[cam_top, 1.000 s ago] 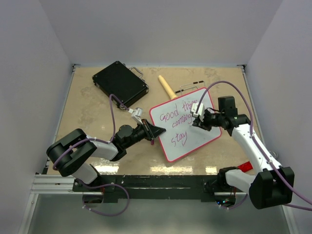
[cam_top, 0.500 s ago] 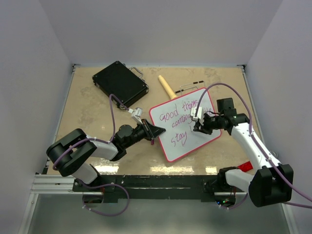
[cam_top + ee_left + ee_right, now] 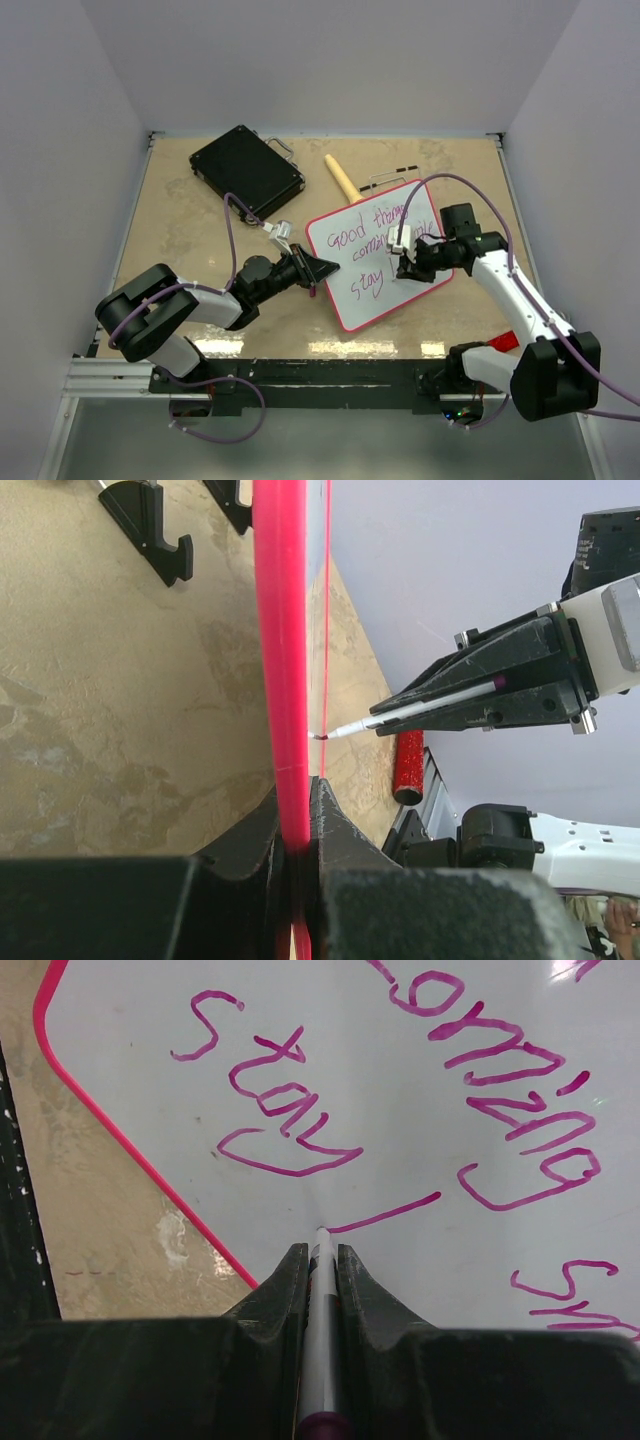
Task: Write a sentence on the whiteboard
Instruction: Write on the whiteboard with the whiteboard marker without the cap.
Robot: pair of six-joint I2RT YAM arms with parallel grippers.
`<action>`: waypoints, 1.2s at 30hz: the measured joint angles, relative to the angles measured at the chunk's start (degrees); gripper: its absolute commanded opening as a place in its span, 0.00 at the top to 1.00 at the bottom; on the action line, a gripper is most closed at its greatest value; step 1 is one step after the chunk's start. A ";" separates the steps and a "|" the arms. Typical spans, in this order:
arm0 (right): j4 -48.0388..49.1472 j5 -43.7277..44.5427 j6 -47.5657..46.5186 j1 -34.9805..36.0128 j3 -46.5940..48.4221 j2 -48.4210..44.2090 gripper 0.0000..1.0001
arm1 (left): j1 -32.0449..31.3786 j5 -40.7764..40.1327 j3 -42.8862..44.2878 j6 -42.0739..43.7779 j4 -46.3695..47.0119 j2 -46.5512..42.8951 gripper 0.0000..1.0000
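The whiteboard (image 3: pixel 345 285) lies tilted on the table, white with a pink rim; its rim (image 3: pixel 281 630) runs edge-on through the left wrist view. Pink-purple words (image 3: pixel 365 232) read "Good things", "coming" and "stay"; "stay" (image 3: pixel 265 1100) shows in the right wrist view. My left gripper (image 3: pixel 318 270) is shut on the board's left rim. My right gripper (image 3: pixel 404 262) is shut on a marker (image 3: pixel 322 1310) whose tip touches the board at the end of a fresh stroke (image 3: pixel 385 1214) just right of "stay". The marker (image 3: pixel 420 706) also shows in the left wrist view.
A black hard case (image 3: pixel 246 172) lies at the back left. A wooden-handled tool (image 3: pixel 343 180) lies behind the board. A red glittery cylinder (image 3: pixel 408 772) sits near the right arm's base. Board feet (image 3: pixel 150 528) stand on the tan table.
My right gripper has moved down over the board with the marker, from beside "coming" to the line with "stay", and drew a short stroke. The left arm has not moved.
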 measured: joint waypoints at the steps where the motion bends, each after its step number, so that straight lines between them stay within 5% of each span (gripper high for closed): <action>1: 0.33 0.00 0.44 0.00 0.00 -0.22 1.00 | 0.00 0.04 0.00 0.00 0.11 0.00 1.00; 22: 11.80 5.88 11.98 0.07 0.00 -2.62 1.00 | 0.00 -0.26 0.00 0.00 0.15 0.00 1.00; 36: 6.19 2.49 5.44 0.09 0.00 -2.21 1.00 | 0.00 -0.20 0.00 0.02 0.15 0.00 1.00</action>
